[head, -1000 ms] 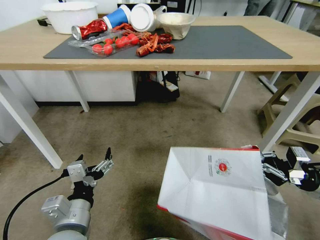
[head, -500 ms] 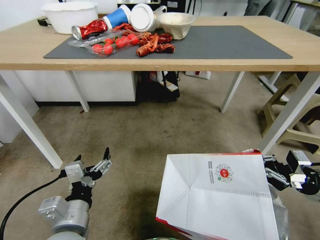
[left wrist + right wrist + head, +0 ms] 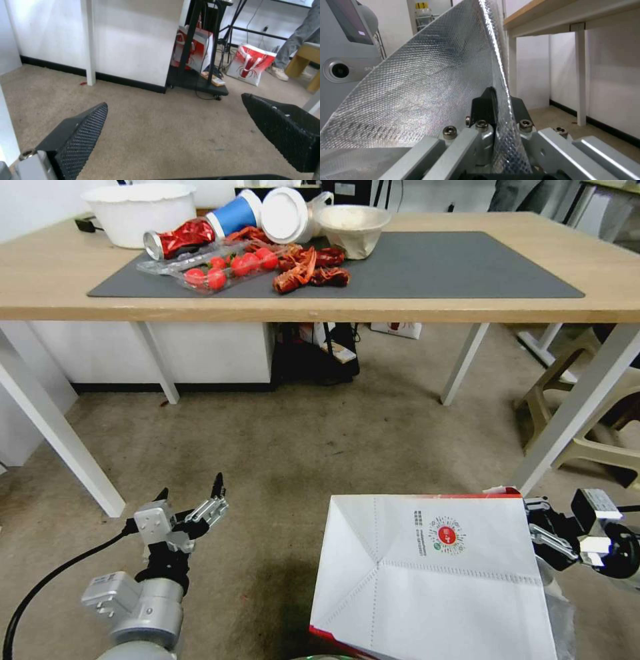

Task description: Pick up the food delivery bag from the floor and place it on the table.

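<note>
Foil bag [image 3: 430,82] wall sits pinched in the right claw [image 3: 498,105].

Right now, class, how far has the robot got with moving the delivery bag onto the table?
Done: the right gripper is shut on the food delivery bag's foil-lined wall. In hand: the bag hangs tilted beside the robot, bottom panel towards the head camera, below the table. Left: raising it and setting it on the tabletop, where the dark mat has bare room. The left gripper waits open, low over the floor.
</note>
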Robot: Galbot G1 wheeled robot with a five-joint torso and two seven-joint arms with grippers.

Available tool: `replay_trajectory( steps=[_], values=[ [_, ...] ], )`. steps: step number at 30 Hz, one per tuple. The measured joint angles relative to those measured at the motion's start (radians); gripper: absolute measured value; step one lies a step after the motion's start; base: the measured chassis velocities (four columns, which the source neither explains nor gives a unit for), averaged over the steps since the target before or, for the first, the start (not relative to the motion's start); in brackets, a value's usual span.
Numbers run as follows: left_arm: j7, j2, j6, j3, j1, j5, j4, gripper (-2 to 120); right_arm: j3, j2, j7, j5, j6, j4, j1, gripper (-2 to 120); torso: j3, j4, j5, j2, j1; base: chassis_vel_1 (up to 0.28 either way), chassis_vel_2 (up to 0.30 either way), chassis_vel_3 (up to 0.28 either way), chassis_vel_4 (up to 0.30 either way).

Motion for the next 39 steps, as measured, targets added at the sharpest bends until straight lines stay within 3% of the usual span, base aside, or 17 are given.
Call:
replay_trajectory(
  steps=[23, 39],
  values=[
    [-0.004, -0.002, 0.003, 0.0, 0.008, -0.005, -0.012, 100, 0.01, 0.005, 0.002, 0.001, 0.0, 0.012, -0.005, 0, 0.091, 0.0001, 0.0, 0.1, 0.01, 0.0, 0.0, 0.0, 0.0],
    [-0.004, 0.004, 0.005, -0.003, 0.013, -0.001, -0.017, 100, 0.027, 0.006, 0.003, 0.003, 0.003, 0.021, -0.026, 0, 0.14, 0.0001, 0.0, 0.163, 0.023, 0.0, 0.0, 0.0, 0.0]
  ],
)
